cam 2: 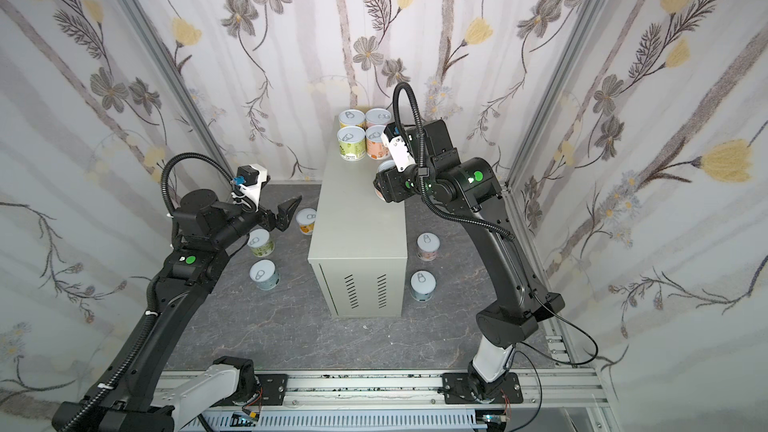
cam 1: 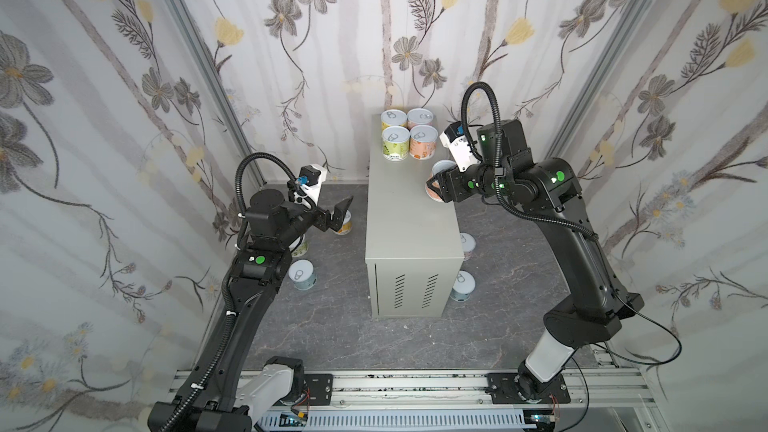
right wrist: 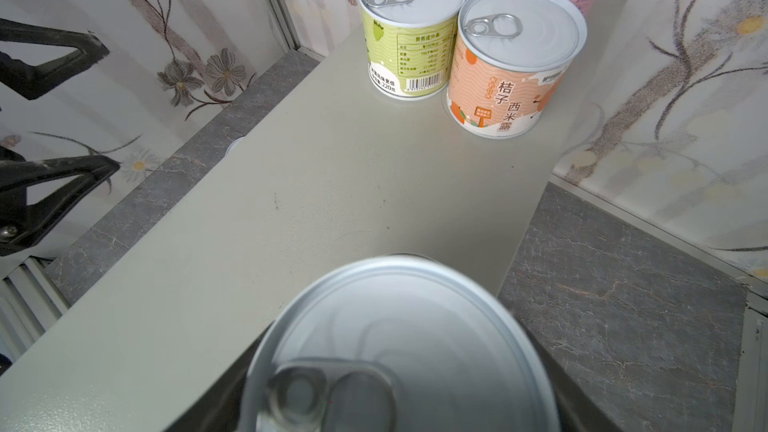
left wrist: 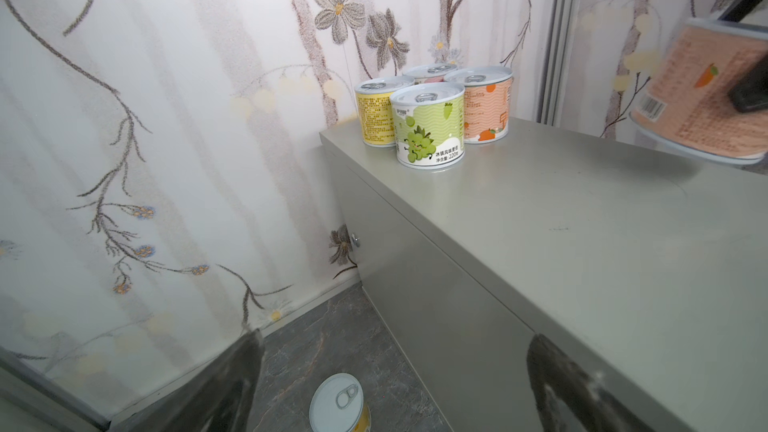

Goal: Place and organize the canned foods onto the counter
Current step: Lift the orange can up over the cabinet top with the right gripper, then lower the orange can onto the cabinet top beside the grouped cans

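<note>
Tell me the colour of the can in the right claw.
Orange label, silver lid; the held can shows best in the left wrist view.

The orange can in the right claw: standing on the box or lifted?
Lifted and tilted: the right gripper holds the orange can over the counter; the left wrist view shows its base slanted above its shadow.

Enclosure and surroundings. Floor [cam 1: 324,326]: a dark grey marbled surface with pale veins, seen in both top views. Back wall [cam 1: 332,35], left wall [cam 1: 62,160] and right wall [cam 1: 698,201]: pale wallpaper with vertical grey-brown stripes, grey flowers and yellow buds on thin dark stems. Left corner post [cam 1: 198,56] and right corner post [cam 1: 602,56]: silver metal profiles where the side walls meet the back wall. Front rail [cam 1: 415,386]: a silver aluminium extrusion along the floor's near edge, with a slotted cable duct [cam 1: 395,421] just beside it.
</note>
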Tool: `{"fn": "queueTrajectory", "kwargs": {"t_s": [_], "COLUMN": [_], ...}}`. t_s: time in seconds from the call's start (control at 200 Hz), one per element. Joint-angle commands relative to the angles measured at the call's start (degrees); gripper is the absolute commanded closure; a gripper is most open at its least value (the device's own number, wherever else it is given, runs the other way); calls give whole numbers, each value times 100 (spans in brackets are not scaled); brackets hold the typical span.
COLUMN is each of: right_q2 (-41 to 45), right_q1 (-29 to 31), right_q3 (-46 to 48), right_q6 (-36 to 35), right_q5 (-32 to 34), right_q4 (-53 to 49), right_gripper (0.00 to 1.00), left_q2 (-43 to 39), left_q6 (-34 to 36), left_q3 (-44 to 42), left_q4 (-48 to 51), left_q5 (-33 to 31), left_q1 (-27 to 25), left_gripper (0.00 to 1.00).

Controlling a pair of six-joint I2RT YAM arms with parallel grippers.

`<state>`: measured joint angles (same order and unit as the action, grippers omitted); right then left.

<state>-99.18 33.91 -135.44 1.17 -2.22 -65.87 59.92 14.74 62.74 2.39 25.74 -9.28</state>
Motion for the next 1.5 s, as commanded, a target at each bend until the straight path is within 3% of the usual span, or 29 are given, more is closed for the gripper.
{"fn": "queueTrajectory", "kwargs": {"t_s": [0.0, 0.25, 1.494], "right_q2": [-48, -161, -295], "right_q1": [27, 76, 143], "right_q3": [-62, -59, 70], "right_q6": [-116, -121, -178], "right_q5": [37, -59, -165], "right_q4": [296, 258, 276], "right_gripper": [35, 34, 19], "left_q2": [-42, 81, 134], "left_q6": [118, 117, 178], "left_q3": [79, 335, 397], "left_q4": [150, 473, 604], "left_q5": [331, 739, 643], "left_q1": [5, -9, -100], "left_gripper": [0, 0, 0]}}
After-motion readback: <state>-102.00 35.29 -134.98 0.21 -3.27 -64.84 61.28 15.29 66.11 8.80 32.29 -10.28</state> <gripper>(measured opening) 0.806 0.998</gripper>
